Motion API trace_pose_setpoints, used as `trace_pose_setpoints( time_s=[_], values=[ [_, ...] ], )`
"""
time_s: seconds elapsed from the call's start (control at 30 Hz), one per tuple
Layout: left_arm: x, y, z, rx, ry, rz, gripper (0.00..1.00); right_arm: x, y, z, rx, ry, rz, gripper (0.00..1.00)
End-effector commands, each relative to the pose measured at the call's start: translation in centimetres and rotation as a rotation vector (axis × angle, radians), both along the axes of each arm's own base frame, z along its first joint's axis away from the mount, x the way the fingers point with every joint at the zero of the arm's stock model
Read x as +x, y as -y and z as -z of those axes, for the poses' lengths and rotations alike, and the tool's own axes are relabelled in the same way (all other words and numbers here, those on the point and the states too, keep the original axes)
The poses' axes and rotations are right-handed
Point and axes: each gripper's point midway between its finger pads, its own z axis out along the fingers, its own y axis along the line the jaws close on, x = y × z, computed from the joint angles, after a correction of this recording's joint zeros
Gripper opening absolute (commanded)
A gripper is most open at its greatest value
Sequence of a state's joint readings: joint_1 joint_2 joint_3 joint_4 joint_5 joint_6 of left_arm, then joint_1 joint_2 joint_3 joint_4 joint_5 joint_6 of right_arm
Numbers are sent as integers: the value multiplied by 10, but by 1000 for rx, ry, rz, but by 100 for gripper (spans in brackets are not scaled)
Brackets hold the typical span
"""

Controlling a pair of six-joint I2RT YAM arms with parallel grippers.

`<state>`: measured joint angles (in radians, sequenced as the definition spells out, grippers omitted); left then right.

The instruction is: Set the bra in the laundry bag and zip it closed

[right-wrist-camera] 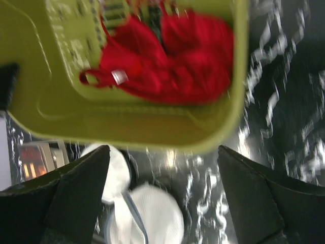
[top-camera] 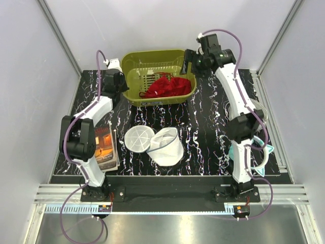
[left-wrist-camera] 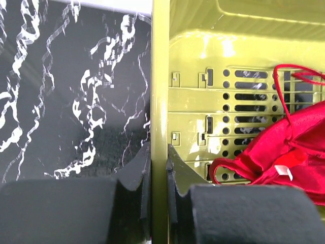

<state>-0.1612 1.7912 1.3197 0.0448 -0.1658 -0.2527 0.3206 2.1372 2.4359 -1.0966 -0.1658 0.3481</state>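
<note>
the bra [top-camera: 166,86] is showing bright red against the olive-green basket [top-camera: 133,76], the laundry bag [top-camera: 165,148] is showing white mesh with a grey-blue rim, and the table [top-camera: 208,132] is showing black with white marble-like veins.

The basket [top-camera: 133,65] sat at the table's [top-camera: 208,127] far middle, with the bra [top-camera: 166,86] inside it. In front lay the laundry bag [top-camera: 165,147], its 2 halves side by side. A book [top-camera: 104,147] lay left of the bag. The left gripper [left-wrist-camera: 158,162] clasped the basket's left wall.

Overhead view from behind; both wrist views close on the shared olive basket [top-camera: 152,55].
</note>
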Motion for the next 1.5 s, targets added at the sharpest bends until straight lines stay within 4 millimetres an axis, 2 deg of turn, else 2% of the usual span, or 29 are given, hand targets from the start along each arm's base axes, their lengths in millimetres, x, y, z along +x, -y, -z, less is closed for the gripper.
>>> trace_pose_setpoints(
  time_s=[0.0,0.03,0.07,0.2,0.23,0.27,0.33,0.5,0.57,0.63,0.8,0.9,0.93,0.97,1.03,1.07,1.1,1.13,1.17,1.2,1.27,1.3,1.33,1.4,1.43,1.47],
  values=[
    [8,-11,-115,3,430,-65,0,46,-26,10,-26,113,-16,86],
    [6,-11,-124,-1,474,-77,0,51,-36,-2,-15,164,-30,85],
    [1,-11,-117,-2,473,-82,0,58,-40,-4,-17,198,-29,85],
    [-8,-5,-127,-18,519,-79,0,67,-75,6,-18,265,-110,85],
    [-10,-2,-128,-14,526,-74,0,65,-84,21,-41,259,-150,85],
    [-13,-2,-129,-15,531,-73,0,68,-93,20,-38,293,-177,86],
    [-16,2,-131,-26,544,-60,0,70,-100,45,-75,289,-222,88],
    [-27,6,-119,-35,524,-30,0,85,-114,81,-103,323,-317,88],
    [-30,6,-115,-37,515,-24,0,86,-123,82,-87,353,-379,83],
    [-32,8,-112,-34,508,-11,0,86,-131,94,-78,355,-425,76],
    [-33,12,-113,-43,508,11,0,86,-141,120,-80,358,-504,74],
    [-32,14,-111,-52,502,21,0,88,-152,126,-42,365,-521,71],
    [-31,15,-110,-57,500,21,0,88,-157,125,-17,370,-533,69],
    [-31,15,-110,-60,499,21,0,88,-161,135,-6,356,-538,59],
    [-29,15,-109,-63,496,19,0,90,-166,130,15,374,-544,48],
    [-29,15,-108,-64,490,14,0,92,-168,129,44,359,-516,33],
    [-28,15,-110,-65,493,12,0,95,-167,128,42,361,-492,26],
    [-26,15,-108,-62,484,9,0,98,-166,120,45,372,-470,21],
    [-25,13,-106,-54,472,3,0,100,-166,101,67,390,-432,11],
    [-22,14,-104,-48,466,2,0,103,-164,85,76,410,-399,8],
    [-18,11,-104,-31,457,-6,0,102,-160,29,128,476,-340,0],
    [-14,10,-97,-22,438,-9,0,103,-154,9,132,501,-290,0],
    [-12,8,-94,-7,431,-15,0,95,-148,-34,174,543,-251,0],
    [-7,3,-84,8,410,-31,0,89,-140,-72,208,584,-193,0],
    [-5,0,-79,3,403,-38,0,79,-135,-102,245,614,-171,0],
    [-2,-6,-78,0,406,-49,0,74,-132,-119,261,635,-160,0]
  ],
)
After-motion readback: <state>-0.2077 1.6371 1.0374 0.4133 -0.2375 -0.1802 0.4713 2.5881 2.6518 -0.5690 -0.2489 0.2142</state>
